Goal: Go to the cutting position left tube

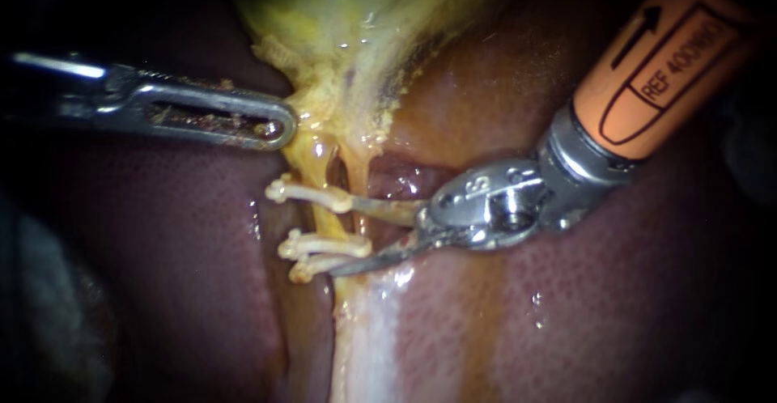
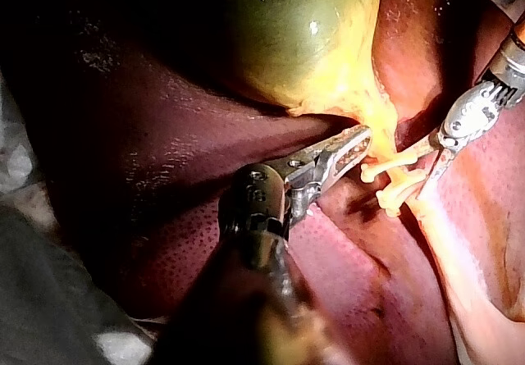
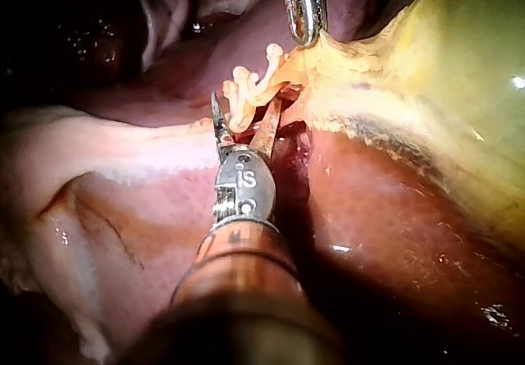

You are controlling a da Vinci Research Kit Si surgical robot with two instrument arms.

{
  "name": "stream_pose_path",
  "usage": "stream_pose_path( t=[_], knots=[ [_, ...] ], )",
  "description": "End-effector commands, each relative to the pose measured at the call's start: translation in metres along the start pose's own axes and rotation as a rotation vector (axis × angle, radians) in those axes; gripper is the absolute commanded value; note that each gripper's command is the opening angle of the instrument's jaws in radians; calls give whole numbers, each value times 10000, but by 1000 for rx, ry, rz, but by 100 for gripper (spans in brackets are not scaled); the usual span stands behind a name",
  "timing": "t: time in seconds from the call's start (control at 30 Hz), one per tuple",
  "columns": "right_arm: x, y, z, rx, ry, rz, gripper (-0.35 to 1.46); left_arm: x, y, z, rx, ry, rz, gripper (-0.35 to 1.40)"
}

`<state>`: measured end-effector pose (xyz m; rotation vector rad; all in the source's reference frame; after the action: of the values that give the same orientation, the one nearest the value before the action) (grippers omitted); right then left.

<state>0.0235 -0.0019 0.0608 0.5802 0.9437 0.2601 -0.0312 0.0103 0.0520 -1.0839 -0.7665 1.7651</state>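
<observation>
The green-yellow gallbladder [image 1: 340,14] narrows to a yellow neck above the dark red liver [image 1: 162,249]. Below the neck the left tube [image 1: 329,223] carries cream clips: one above [image 1: 312,195] and two close together below [image 1: 324,245]. My right instrument [image 1: 348,237], on an orange shaft, holds its two blades open. One blade lies along the upper clip, the other along the lower clips, and the tube sits at their tips. My left instrument [image 1: 285,124] is shut on the yellow tissue of the neck. In the right wrist view the blades [image 3: 244,111] flank the clips [image 3: 246,94].
A pale, wet band of tissue [image 1: 364,338] runs down from the clipped tube over the liver. A dark red hollow [image 1: 396,176] lies just behind the upper blade. Grey cloth [image 2: 49,299] shows beside the liver in the left wrist view.
</observation>
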Motion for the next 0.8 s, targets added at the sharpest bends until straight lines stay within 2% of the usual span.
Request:
stream_pose_path(
  t=[0.03,0.37,0.53,0.8],
  knots=[
    [2,0,4,13,20,14,138,0,0,0,0,0,0,-35],
    [22,-2,28,106,115,81,135,0,1,0,0,0,0,-35],
    [28,-1,36,77,151,117,133,0,1,0,0,0,-1,-35],
    [35,2,46,79,167,156,133,0,1,0,0,0,-1,-35]
  ],
)
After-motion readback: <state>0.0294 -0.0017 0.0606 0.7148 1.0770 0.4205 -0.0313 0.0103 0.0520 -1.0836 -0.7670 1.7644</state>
